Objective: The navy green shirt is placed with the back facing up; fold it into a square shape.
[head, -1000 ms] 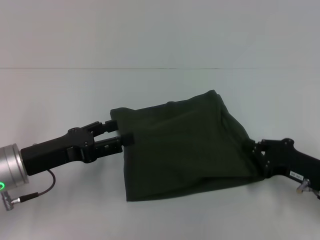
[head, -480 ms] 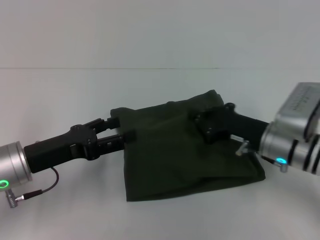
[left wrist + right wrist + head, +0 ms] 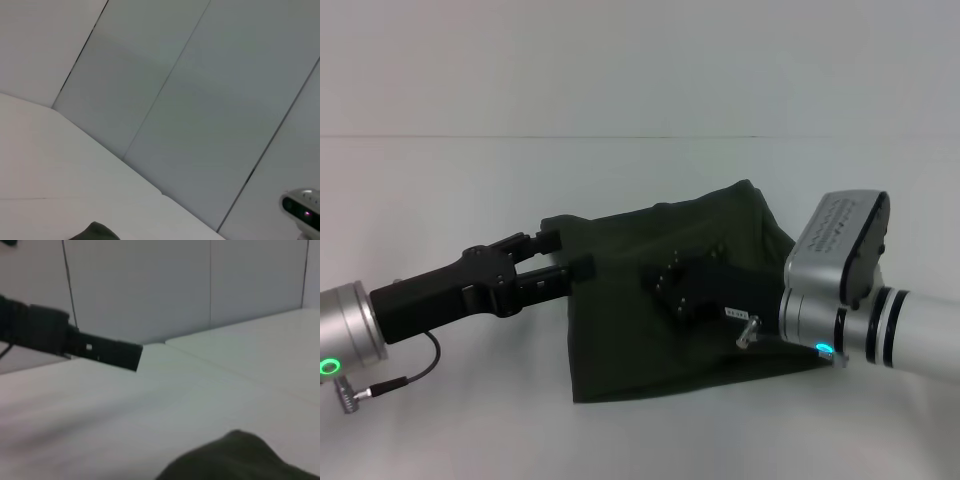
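The navy green shirt (image 3: 650, 330) lies folded into a rough rectangle on the white table, plain side up. A corner of the shirt (image 3: 97, 233) peeks into the left wrist view, and a rounded fold of the shirt (image 3: 240, 457) fills the right wrist view's foreground. My left gripper (image 3: 560, 258) is at the shirt's left edge, open, with its fingertips above the cloth. My right gripper (image 3: 665, 287) hovers over the middle of the shirt, pointing left toward the left gripper. One left finger (image 3: 100, 351) shows as a black bar in the right wrist view.
The white table (image 3: 640, 160) stretches out on all sides of the shirt, with a seam line across its far part. The right arm's silver wrist (image 3: 840, 290) covers the shirt's right edge. A cable (image 3: 400, 378) hangs under the left arm.
My right arm left the shirt's right edge and swung left across the shirt to its middle. The left gripper crept slightly right at the left edge. The shirt kept its shape.
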Available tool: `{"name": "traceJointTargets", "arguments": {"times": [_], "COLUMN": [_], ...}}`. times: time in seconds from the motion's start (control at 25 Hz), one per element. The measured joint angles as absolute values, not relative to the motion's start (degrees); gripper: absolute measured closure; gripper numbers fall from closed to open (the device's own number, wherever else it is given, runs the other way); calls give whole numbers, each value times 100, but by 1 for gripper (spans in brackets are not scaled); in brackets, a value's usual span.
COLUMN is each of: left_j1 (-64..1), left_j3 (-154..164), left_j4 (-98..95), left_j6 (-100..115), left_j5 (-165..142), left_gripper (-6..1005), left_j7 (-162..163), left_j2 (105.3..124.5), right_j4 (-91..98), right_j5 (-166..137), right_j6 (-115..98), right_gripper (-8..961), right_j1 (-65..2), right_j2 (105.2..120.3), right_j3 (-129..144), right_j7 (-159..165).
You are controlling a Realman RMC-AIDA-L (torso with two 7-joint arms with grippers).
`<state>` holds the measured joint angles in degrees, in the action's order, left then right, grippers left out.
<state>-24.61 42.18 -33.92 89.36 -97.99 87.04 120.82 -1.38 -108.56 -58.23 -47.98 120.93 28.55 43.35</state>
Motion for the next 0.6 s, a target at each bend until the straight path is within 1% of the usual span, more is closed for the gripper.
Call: {"name": "traceJointTargets", "arguments": {"times": [0.6], "left_j1": [-2461], "left_j3": [4242], "left_j4": [-3392], "left_j6": [8861], "left_j5": [-9850], "left_gripper": [98], "left_j7": [8698], "left_j2": [12102], "right_j4": [-385], "right_j5": [-10852], "right_j6": [-5222], "right_gripper": [932], "right_j1": [-4508], "right_j2": [12072], "right_j3": [2869], "right_j7": [4298]}}
